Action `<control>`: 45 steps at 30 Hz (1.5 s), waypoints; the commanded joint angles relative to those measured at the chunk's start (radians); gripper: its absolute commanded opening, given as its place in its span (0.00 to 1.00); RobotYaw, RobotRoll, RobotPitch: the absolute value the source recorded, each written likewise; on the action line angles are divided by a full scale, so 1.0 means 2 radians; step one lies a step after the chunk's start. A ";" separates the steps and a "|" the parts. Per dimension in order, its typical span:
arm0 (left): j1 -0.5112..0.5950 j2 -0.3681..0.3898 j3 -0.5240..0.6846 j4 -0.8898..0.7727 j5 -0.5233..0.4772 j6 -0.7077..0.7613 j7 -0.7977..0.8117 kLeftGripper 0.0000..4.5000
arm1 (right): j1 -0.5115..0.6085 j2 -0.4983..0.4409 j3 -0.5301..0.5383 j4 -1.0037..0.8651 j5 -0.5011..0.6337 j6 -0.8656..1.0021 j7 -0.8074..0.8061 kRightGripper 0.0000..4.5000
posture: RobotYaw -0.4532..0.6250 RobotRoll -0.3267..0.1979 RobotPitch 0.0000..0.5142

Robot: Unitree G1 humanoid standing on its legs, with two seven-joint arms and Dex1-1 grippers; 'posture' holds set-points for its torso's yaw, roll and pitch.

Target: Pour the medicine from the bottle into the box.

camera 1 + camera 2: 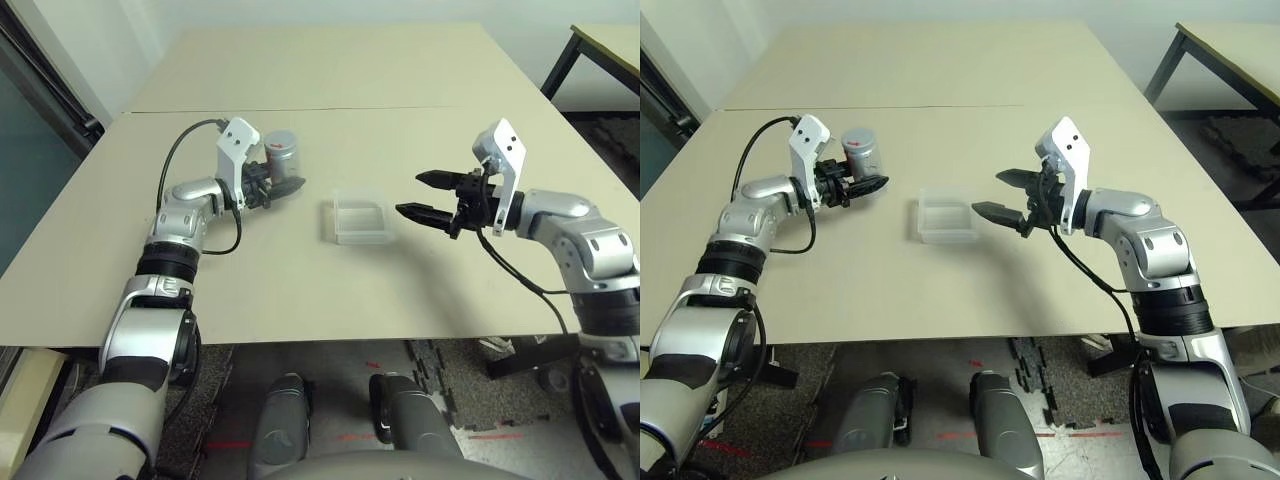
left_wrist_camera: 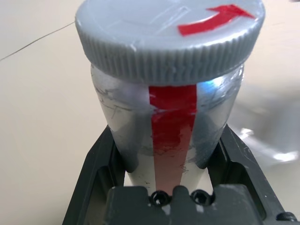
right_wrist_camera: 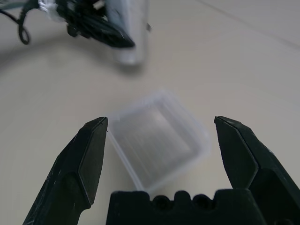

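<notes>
My left gripper (image 2: pixel 164 154) sits closest to the lens in its wrist view, black fingers (image 2: pixel 101 164) clamped on the lower body of the bottle (image 2: pixel 171 108). Bottle is silvery-grey, red stripe down the label, ribbed grey cap (image 2: pixel 168 35) with a red arrow mark on top. From the head views it stands upright in my grip, cap up, lifted off the table (image 1: pixel 300 290), over the left part of the tabletop.

The box (image 1: pixel 360 218) is clear plastic, shallow, square with rounded corners. It lies flat on the table about midway between my two grippers, apart from the bottle and to its right. It looks empty; I cannot tell for sure through the clear plastic.

My right gripper (image 1: pixel 430 196) hovers just right of the box, above the table, fingers (image 3: pixel 89 159) spread wide apart, nothing between them. It points toward the box and my left arm. In the right wrist view the box lies just beyond the fingertips, not touching.

Table is plain beige with a seam (image 1: pixel 400 108) running across behind the bottle. A second table's dark leg (image 1: pixel 560 65) shows at the far right.
</notes>
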 commanded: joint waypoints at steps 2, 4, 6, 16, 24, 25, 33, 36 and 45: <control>0.002 -0.009 -0.020 -0.050 -0.020 0.038 -0.042 0.56 | -0.039 0.020 0.016 0.013 -0.003 -0.001 0.000 1.00 | 0.46 0.62 0.15; 0.010 -0.016 -0.027 -0.074 -0.026 0.042 -0.054 0.56 | -0.055 0.033 0.019 0.018 -0.001 0.002 -0.002 1.00 | 0.46 0.62 0.14; 0.019 -0.020 -0.036 -0.096 -0.028 0.039 -0.064 0.56 | -0.070 0.045 0.021 0.025 0.001 0.005 -0.003 1.00 | 0.46 0.62 0.14; 0.045 -0.024 -0.067 -0.174 -0.033 0.030 -0.090 0.56 | -0.118 0.079 0.018 0.038 0.021 0.031 0.007 1.00 | 0.47 0.62 0.12; 0.047 -0.016 -0.071 -0.177 -0.032 0.029 -0.094 0.56 | -0.123 0.080 0.021 0.012 0.039 0.059 0.025 1.00 | 0.48 0.62 0.13; 0.047 -0.016 -0.072 -0.175 -0.032 0.028 -0.094 0.56 | -0.124 0.080 0.022 0.008 0.042 0.062 0.027 1.00 | 0.48 0.62 0.13; 0.043 -0.017 -0.073 -0.165 -0.034 0.026 -0.096 0.56 | -0.125 0.080 0.025 -0.011 0.052 0.077 0.033 1.00 | 0.47 0.62 0.13; 0.044 -0.019 -0.074 -0.164 -0.037 0.028 -0.094 0.56 | -0.125 0.079 0.027 -0.013 0.054 0.077 0.034 1.00 | 0.47 0.62 0.13; 0.046 -0.027 -0.073 -0.166 -0.040 0.033 -0.088 0.56 | -0.122 0.077 0.039 -0.017 0.046 0.067 0.036 1.00 | 0.47 0.62 0.13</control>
